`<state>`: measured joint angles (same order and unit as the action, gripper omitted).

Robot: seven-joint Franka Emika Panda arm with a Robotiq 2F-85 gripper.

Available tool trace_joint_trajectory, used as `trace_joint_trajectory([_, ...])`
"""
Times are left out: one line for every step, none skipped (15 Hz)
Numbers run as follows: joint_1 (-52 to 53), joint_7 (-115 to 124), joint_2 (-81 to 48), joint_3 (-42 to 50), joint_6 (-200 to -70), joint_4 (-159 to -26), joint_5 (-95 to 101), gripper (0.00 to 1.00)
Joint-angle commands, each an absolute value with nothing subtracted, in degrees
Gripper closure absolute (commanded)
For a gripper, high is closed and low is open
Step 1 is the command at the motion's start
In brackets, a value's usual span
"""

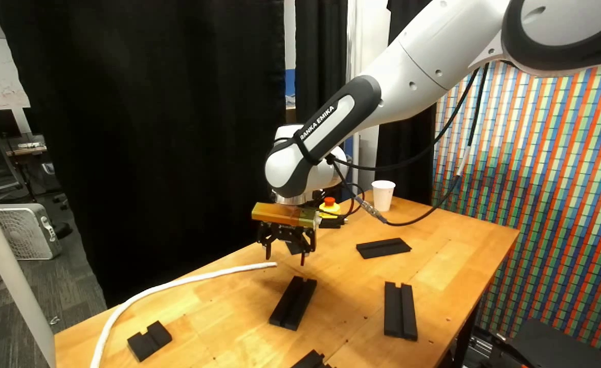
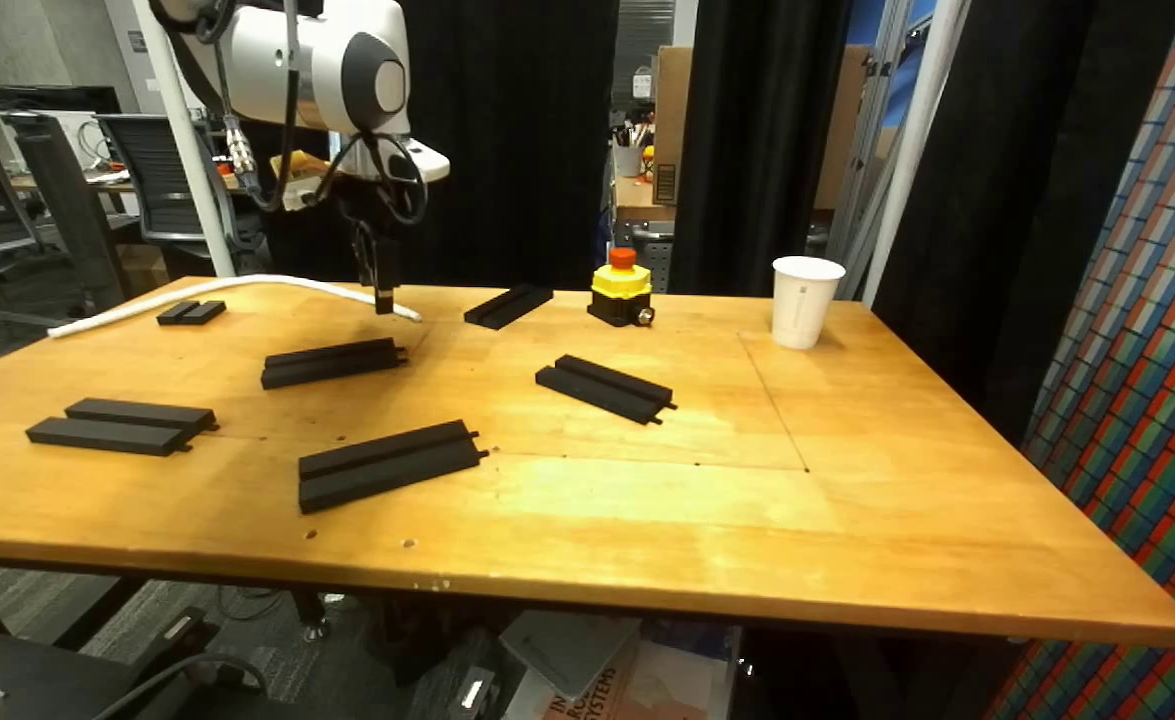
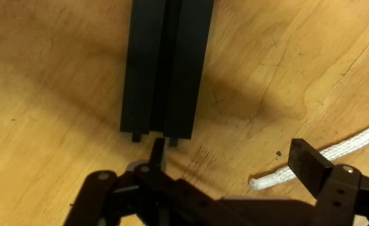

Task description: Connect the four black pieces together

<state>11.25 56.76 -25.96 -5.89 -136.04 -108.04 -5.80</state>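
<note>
Four long grooved black pieces lie apart on the table: the nearest to my gripper is a bar, with others at the front left, front middle and further right, another bar. In the wrist view the nearest bar shows two small pegs at its lower end. My gripper hangs above the table just beyond that pegged end, jaws wide apart with nothing between them. Its left finger appears beside the pegs; the right finger appears over a cord.
One stubby black block stands separate at the left, and another long black bar lies at the back. A white cord curves along the table's edge, its end beneath my gripper. A yellow emergency stop and white paper cup stand at the back.
</note>
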Motion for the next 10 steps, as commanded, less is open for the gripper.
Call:
trace_joint_trajectory([14.1,62.0,-26.8,-4.9,-129.2,-103.8,-6.6,0.00])
trace_joint_trajectory([14.8,64.6,-27.2,-4.9,-127.8,-103.3,-7.0,0.00])
trace_joint_trajectory([15.0,65.9,-27.2,-5.2,-126.8,-103.2,-7.4,0.00])
trace_joint_trajectory([15.4,68.1,-27.5,-5.3,-126.9,-103.4,-7.9,0.00])
trace_joint_trajectory([15.6,69.3,-27.7,-5.5,-126.8,-103.4,-8.3,0.00])
trace_joint_trajectory([16.0,70.8,-27.8,-5.6,-127.9,-104.1,-8.6,0.00])
trace_joint_trajectory([16.3,72.3,-28.1,-5.6,-128.6,-104.4,-9.0,0.00])
trace_joint_trajectory([16.6,73.4,-28.5,-5.6,-129.5,-105.0,-9.2,0.00])
trace_joint_trajectory([16.9,74.6,-28.5,-5.5,-129.8,-105.7,-8.9,0.00])
trace_joint_trajectory([17.0,75.0,-28.3,-5.4,-130.9,-106.8,-8.5,0.00])
